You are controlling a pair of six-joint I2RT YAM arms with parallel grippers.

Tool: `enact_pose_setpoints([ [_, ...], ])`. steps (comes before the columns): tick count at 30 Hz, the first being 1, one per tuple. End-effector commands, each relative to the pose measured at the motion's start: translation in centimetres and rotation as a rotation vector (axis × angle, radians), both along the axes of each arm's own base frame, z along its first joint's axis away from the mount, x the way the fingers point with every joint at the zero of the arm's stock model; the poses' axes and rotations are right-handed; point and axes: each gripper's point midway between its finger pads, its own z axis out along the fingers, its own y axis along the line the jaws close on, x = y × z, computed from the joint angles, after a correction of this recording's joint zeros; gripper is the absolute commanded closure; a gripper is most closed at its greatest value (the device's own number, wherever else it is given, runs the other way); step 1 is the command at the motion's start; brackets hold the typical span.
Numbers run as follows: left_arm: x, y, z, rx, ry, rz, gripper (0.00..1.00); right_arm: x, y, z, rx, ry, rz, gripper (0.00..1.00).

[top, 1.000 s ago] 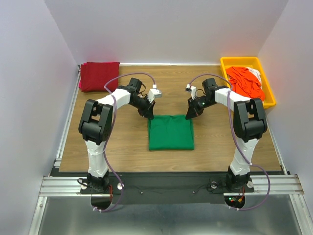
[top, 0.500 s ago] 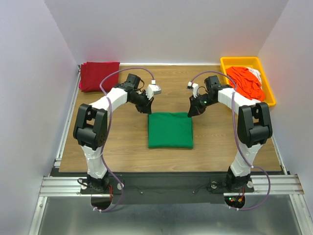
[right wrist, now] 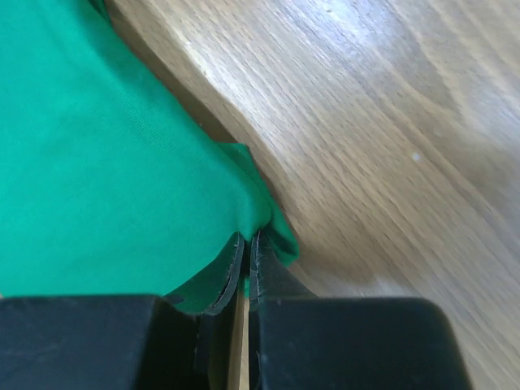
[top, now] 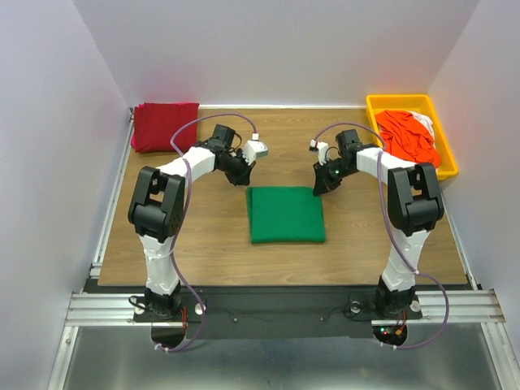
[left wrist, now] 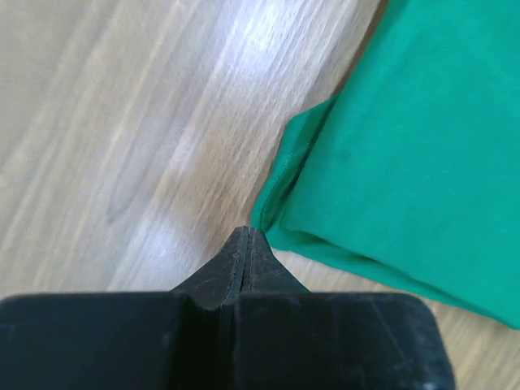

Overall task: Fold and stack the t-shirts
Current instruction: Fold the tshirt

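Observation:
A bright green t-shirt [top: 286, 214] lies folded into a square in the middle of the table. My left gripper [top: 244, 180] is shut and empty, its tip [left wrist: 246, 231] just off the shirt's far left corner [left wrist: 406, 146]. My right gripper [top: 318, 188] is at the far right corner, and its jaws [right wrist: 248, 236] pinch a fold of the green cloth [right wrist: 97, 162]. A dark red t-shirt [top: 166, 126] lies folded at the far left corner of the table. An orange-red t-shirt [top: 409, 135] and a bit of white cloth [top: 424, 122] lie in the tray.
A yellow plastic tray [top: 398, 101] stands at the far right corner. White walls close in the table on three sides. Bare wood [top: 187, 236] shows left and right of the green shirt.
The green shirt has shifted slightly to the right. Both grippers are still low at the shirt's far corners.

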Motion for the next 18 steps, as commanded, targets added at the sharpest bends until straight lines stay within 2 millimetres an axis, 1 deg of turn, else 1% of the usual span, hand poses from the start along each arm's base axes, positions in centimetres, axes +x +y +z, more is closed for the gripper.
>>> enact_pose_setpoints([
  [1, 0.4, -0.7, 1.0, -0.050, -0.017, -0.012, 0.84, 2.4, 0.3, 0.2, 0.018, -0.052, -0.019, 0.99],
  [3, 0.0, -1.0, 1.6, -0.076, -0.011, -0.023, 0.72, 2.4, 0.4, 0.3, 0.024, -0.050, -0.018, 0.99],
  [5, -0.4, -1.4, 2.8, -0.113, -0.014, -0.033, 0.63, 2.1, 0.5, 0.3, 0.030, -0.044, -0.017, 0.99],
  [8, -0.7, -1.8, 4.2, -0.153, -0.014, -0.031, 0.61, 1.7, 0.5, 0.5, 0.035, -0.043, -0.014, 0.99],
  [9, -0.6, -1.9, 4.6, -0.162, -0.017, -0.029, 0.59, 1.6, 0.5, 0.8, 0.038, -0.046, -0.015, 0.99],
  [11, -0.6, -2.2, 5.0, -0.179, -0.004, -0.021, 0.56, 1.5, 0.6, 1.1, 0.044, -0.050, -0.015, 1.00],
  [16, -0.8, -2.8, 4.8, -0.199, 0.049, -0.034, 0.55, 1.5, 0.7, 1.6, 0.049, -0.060, -0.013, 0.99],
  [18, -1.2, -3.0, 4.1, -0.204, 0.081, -0.043, 0.55, 1.5, 0.6, 1.7, 0.049, -0.060, -0.015, 0.99],
])
